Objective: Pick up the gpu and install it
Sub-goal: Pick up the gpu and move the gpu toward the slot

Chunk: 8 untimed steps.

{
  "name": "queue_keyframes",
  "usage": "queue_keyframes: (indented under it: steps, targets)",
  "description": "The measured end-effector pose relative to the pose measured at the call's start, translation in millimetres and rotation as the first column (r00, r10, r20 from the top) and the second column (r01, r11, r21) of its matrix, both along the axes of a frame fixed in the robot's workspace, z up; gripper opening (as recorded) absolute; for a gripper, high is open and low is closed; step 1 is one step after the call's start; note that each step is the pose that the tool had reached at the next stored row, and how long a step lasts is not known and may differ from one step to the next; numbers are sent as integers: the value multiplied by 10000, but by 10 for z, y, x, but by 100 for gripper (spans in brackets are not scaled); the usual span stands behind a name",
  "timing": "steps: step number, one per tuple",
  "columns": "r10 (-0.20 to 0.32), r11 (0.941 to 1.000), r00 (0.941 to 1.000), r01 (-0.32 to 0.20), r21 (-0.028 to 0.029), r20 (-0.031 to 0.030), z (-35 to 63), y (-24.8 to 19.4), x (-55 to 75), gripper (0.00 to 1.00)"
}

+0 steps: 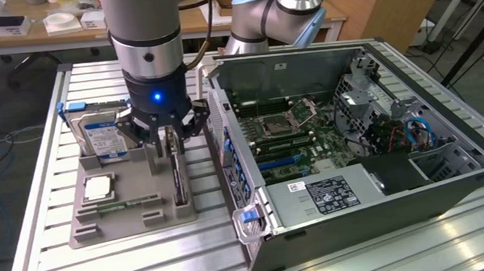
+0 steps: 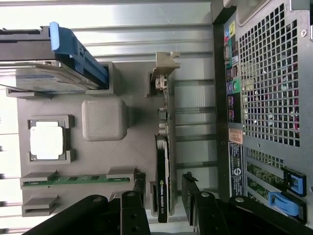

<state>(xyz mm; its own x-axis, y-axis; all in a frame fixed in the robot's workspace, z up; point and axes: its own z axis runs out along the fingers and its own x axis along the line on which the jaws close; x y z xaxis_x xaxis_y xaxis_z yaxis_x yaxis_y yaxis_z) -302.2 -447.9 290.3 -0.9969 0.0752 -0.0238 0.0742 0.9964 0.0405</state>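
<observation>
My claw (image 2: 164, 190) is released, a finger on each side of the gpu (image 2: 163, 156), which stands on edge in the grey holder tray (image 1: 131, 231) on the desk (image 1: 108, 267). I judge the grip should close squarely on the card faces, centred, not on the bracket

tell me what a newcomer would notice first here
The open computer case at the exterior view's right, its motherboard bare, draws the eye first. Beside it the gripper hangs open astride the gpu, which stands on edge in a grey tray that also holds a blue-labelled hard drive.
</observation>
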Motion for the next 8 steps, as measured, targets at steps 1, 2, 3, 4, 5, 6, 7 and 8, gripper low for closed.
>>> queue_keyframes:
  steps: [1,2,3,4,5,6,7,8]
  targets:
    - [1,10000,10000,-1,0,0,0,0,0,43]
    - [1,10000,10000,-1,0,0,0,0,0,43]
    - [1,10000,10000,-1,0,-1,0,0,0,43]
    - [0,10000,10000,0,3,0,-1,0,0,43]
    - [0,10000,10000,0,7,2,-7,0,0,43]
    - [2,10000,10000,-2,7,2,-18,-3,1,43]
    - [3,10000,10000,-3,7,0,-33,-9,2,43]
    - [2,10000,10000,-2,6,0,-51,-13,1,43]
